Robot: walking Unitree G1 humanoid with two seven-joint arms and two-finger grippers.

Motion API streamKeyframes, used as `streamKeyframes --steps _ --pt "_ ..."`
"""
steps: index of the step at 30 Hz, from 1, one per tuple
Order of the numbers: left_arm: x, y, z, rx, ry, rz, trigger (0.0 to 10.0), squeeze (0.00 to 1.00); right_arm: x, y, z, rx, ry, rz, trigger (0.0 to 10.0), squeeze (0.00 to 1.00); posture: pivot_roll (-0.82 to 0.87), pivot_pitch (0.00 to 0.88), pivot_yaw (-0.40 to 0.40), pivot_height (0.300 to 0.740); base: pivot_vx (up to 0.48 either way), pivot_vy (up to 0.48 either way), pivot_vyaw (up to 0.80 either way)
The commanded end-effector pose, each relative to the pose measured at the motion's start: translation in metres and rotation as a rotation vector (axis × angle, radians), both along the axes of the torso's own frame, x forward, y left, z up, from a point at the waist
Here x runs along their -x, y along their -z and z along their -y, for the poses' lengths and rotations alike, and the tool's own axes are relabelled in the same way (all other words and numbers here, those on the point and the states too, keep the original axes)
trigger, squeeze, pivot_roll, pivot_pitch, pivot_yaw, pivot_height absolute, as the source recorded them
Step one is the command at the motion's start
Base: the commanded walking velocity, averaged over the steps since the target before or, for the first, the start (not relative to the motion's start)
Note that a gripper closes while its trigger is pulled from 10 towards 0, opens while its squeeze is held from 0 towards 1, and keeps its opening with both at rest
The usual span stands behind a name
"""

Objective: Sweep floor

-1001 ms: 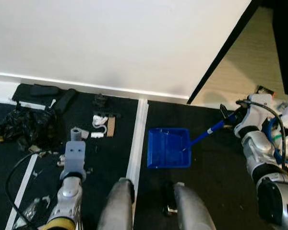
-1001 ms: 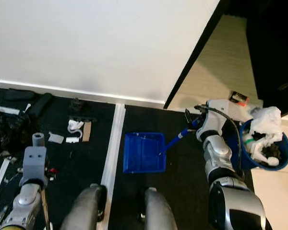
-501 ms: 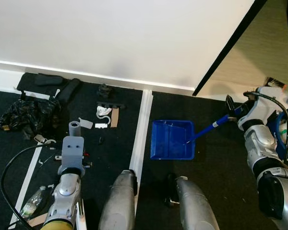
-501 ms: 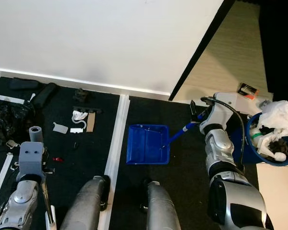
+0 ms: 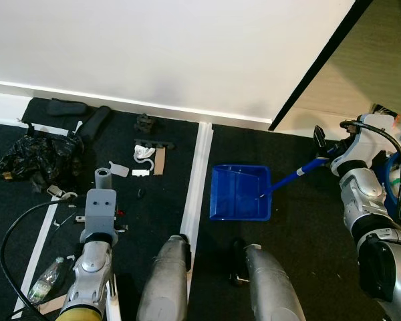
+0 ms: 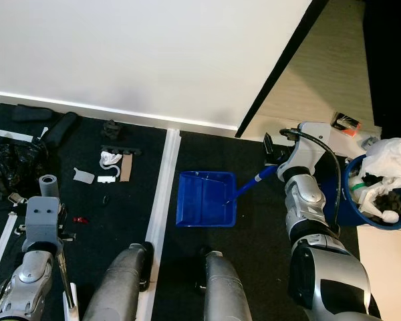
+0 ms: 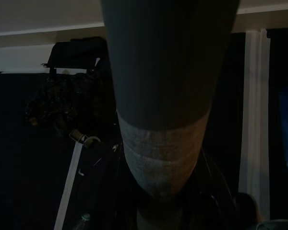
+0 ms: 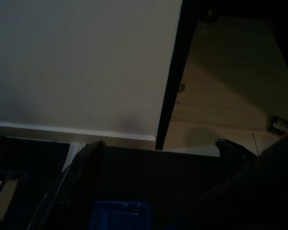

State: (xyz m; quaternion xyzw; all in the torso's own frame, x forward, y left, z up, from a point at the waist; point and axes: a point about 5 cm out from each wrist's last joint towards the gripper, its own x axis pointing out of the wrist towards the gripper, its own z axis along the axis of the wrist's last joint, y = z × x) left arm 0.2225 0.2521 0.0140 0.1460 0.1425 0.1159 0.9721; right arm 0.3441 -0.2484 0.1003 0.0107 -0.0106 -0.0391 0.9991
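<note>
Black floor mat (image 5: 307,221) below a white wall (image 5: 154,53), crossed by a white strip (image 5: 195,180); a blue dustpan (image 5: 239,194) lies flat just right of the strip, ahead of the robot's feet. The right gripper (image 5: 329,148) is open at the dustpan's blue handle (image 5: 297,175). The left gripper (image 5: 103,179) holds an upright grey broom handle (image 7: 165,120), its finger spread hidden, near scattered white debris (image 5: 144,152) and a crumpled black bag (image 5: 37,162).

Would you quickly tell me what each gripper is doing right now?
Left gripper: shut on the grey broom handle.
Right gripper: open at the blue dustpan handle.
</note>
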Motion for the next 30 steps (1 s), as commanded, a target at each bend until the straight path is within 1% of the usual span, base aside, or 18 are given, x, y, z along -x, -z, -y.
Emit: streamKeyframes --steps 1,12,16,18,19,20,21,22,23,24,25,26,30 --pt "0.012 0.008 -0.008 -0.013 -0.019 -0.043 10.0 0.0 0.006 0.009 0.007 -0.002 0.018 -0.042 10.0 0.0 0.27 0.327 -0.041 0.74 0.0 0.0 0.0" --pt "0.012 0.012 -0.012 -0.006 -0.028 -0.063 10.0 0.0 0.003 0.004 0.009 0.019 0.005 -0.053 10.0 0.0 0.27 0.33 -0.042 0.74 0.0 0.0 0.0" --pt "0.012 0.014 -0.013 -0.002 -0.033 -0.069 10.0 0.0 0.001 0.004 0.01 0.019 0.005 -0.078 10.0 0.0 0.27 0.329 -0.045 0.74 0.0 0.0 0.0" --pt "0.012 0.016 -0.012 0.002 -0.036 -0.075 10.0 0.0 0.002 0.008 0.011 0.025 0.004 -0.108 10.0 0.0 0.27 0.328 -0.045 0.74 0.0 0.0 0.0" --pt "0.012 0.016 -0.012 0.004 -0.037 -0.076 10.0 0.0 0.003 0.009 0.012 0.026 0.006 -0.12 7.6 0.0 0.27 0.327 -0.048 0.74 0.0 0.0 0.0" --pt "0.012 0.017 -0.012 0.005 -0.037 -0.077 10.0 0.0 0.004 0.01 0.012 0.026 0.007 -0.127 7.6 0.0 0.27 0.327 -0.048 0.74 0.0 0.0 0.0" --pt "0.012 0.017 -0.012 0.006 -0.037 -0.078 10.0 0.0 0.005 0.012 0.013 0.028 0.009 -0.136 4.9 0.0 0.27 0.327 -0.048 0.74 0.0 0.0 0.0" --pt "0.012 0.017 -0.012 0.006 -0.037 -0.078 10.0 0.0 0.005 0.012 0.013 0.028 0.009 -0.136 4.9 0.0 0.27 0.327 -0.048 0.74 0.0 0.0 0.0" --pt "0.012 0.018 -0.012 0.007 -0.038 -0.079 10.0 0.0 0.006 0.013 0.013 0.03 0.011 -0.143 3.1 0.0 0.27 0.325 -0.048 0.74 0.0 0.0 0.0" --pt "0.012 0.018 -0.012 0.007 -0.039 -0.08 10.0 0.0 0.006 0.014 0.014 0.029 0.011 -0.145 2.4 0.0 0.27 0.325 -0.048 0.74 0.0 0.0 0.0" --pt "0.012 0.018 -0.012 0.007 -0.039 -0.08 10.0 0.0 0.006 0.014 0.014 0.029 0.011 -0.145 2.4 0.0 0.27 0.325 -0.048 0.74 0.0 0.0 0.0" --pt "0.011 0.018 -0.013 0.007 -0.04 -0.081 10.0 0.0 0.007 0.014 0.014 0.03 0.009 -0.145 0.0 0.0 0.27 0.323 -0.047 0.74 0.0 0.0 0.0" --pt "0.011 0.018 -0.014 0.006 -0.041 -0.079 10.0 0.0 0.007 0.014 0.015 0.036 0.008 -0.141 0.0 0.0 0.27 0.322 -0.046 0.74 0.0 0.0 0.0"
